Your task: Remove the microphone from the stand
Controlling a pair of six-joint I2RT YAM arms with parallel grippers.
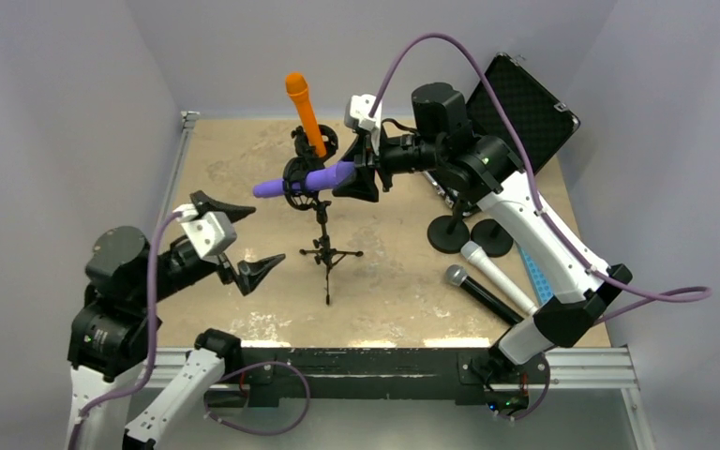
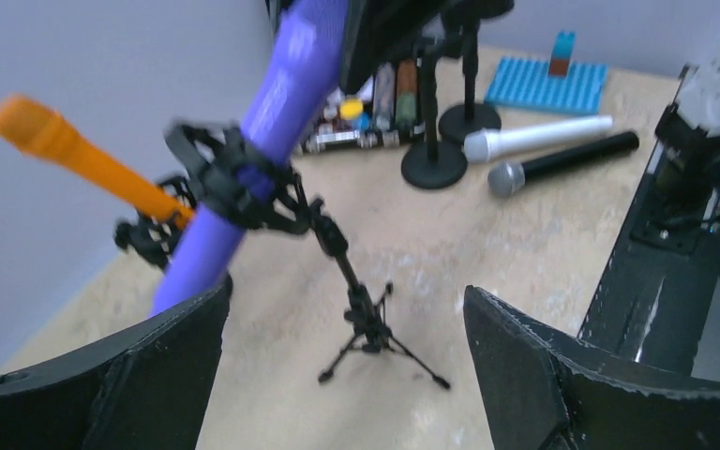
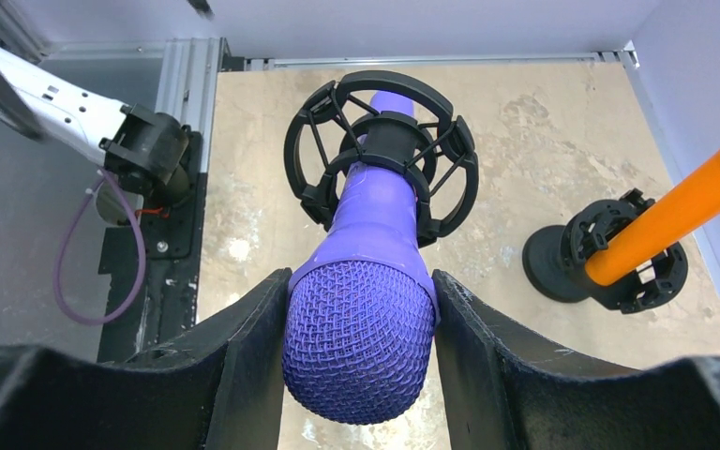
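Note:
A purple microphone [image 1: 302, 181] lies tilted in the black shock mount [image 1: 296, 178] of a small tripod stand [image 1: 326, 251] at mid table. My right gripper [image 1: 354, 174] is shut on its mesh head [image 3: 358, 337], with both fingers pressed against the head's sides; the mount [image 3: 380, 155] rings the body just beyond. My left gripper [image 1: 236, 239] is open and empty, to the left of the tripod and below the microphone's tail. In the left wrist view the purple microphone [image 2: 272, 122] and the stand [image 2: 361, 314] are ahead of the open fingers.
An orange microphone [image 1: 305, 112] stands in a second mount behind. Two round stand bases [image 1: 450, 232], a white microphone [image 1: 497, 274] and a black microphone [image 1: 483, 294] lie at right. An open black case [image 1: 523, 108] and a blue plate [image 1: 536, 272] are at far right.

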